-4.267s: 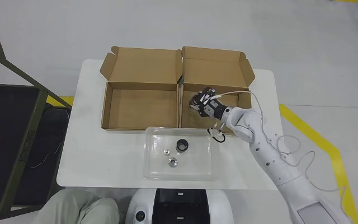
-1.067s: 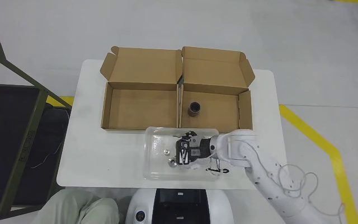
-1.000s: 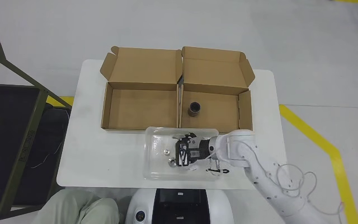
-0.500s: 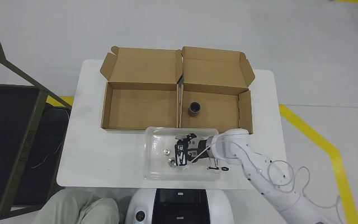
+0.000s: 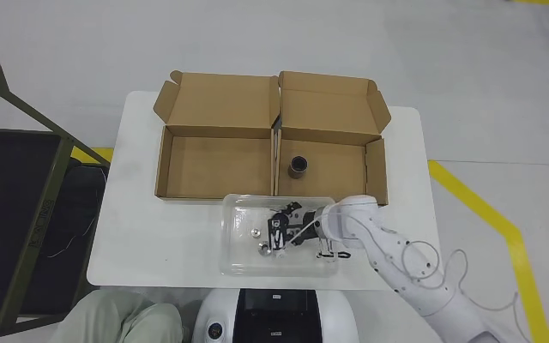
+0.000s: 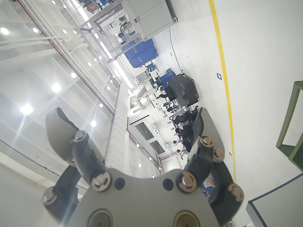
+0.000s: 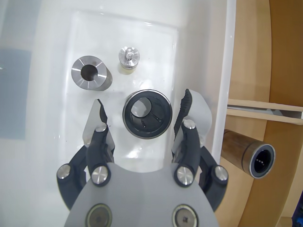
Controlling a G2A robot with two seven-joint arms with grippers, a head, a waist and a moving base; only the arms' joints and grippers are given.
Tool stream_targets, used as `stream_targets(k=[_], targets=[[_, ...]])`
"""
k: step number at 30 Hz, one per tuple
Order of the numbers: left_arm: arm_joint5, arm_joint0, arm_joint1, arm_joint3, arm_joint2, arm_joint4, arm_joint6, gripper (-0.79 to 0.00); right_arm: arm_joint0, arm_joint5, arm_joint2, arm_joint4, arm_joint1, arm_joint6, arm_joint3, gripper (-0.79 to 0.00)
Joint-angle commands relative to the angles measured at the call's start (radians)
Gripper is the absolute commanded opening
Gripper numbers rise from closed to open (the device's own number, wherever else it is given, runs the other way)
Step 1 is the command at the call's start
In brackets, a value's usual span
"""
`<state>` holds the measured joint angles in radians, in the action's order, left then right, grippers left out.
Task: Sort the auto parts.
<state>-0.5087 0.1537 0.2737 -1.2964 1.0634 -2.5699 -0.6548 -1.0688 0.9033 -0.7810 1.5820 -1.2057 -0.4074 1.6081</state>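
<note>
My right gripper (image 7: 142, 109) (image 5: 276, 233) hangs open inside the clear plastic tray (image 7: 226, 55) (image 5: 233, 257). A black ring-shaped bearing (image 7: 147, 114) stands between its two fingers, with gaps on both sides. Just past it lie a silver bushing (image 7: 91, 73) (image 5: 264, 249) and a small silver knurled cap (image 7: 129, 56) (image 5: 255, 231). A matching dark cylindrical bearing (image 7: 251, 153) (image 5: 298, 165) lies in the right cardboard box (image 5: 369, 176). My left gripper (image 6: 129, 128) is open with nothing in it and points out into the room.
Two open cardboard boxes stand side by side behind the tray; the left box (image 5: 167, 167) holds nothing visible. The white table (image 5: 129, 223) has bare room to the left of the tray. A dark cart (image 5: 34, 214) stands beside the table's left edge.
The right arm left a bearing in the right box, swung back to the tray and lowered its open gripper around the black bearing. In the last second it shifted only slightly.
</note>
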Motion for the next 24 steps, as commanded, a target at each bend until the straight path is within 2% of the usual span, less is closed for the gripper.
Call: stream_targets(k=[1,12,17,21,24], targets=[[0.0,0.0,0.0,0.0,0.0,0.0,0.0,0.0,0.005,0.0,0.002,-0.001,-0.001,0.006,-0.011,-0.172],[0.0,0.0,0.0,0.0,0.0,0.0,0.0,0.0,0.03,0.009,0.008,-0.022,-0.005,0.033,-0.074,-0.234],[0.0,0.0,0.0,0.0,0.0,0.0,0.0,0.0,0.046,0.016,0.013,-0.042,-0.008,0.049,-0.104,-0.317],[0.0,0.0,0.0,0.0,0.0,0.0,0.0,0.0,0.053,0.023,0.016,-0.052,-0.01,0.061,-0.117,-0.536],[0.0,0.0,0.0,0.0,0.0,0.0,0.0,0.0,0.058,0.024,0.016,-0.063,-0.011,0.072,-0.126,-0.785]])
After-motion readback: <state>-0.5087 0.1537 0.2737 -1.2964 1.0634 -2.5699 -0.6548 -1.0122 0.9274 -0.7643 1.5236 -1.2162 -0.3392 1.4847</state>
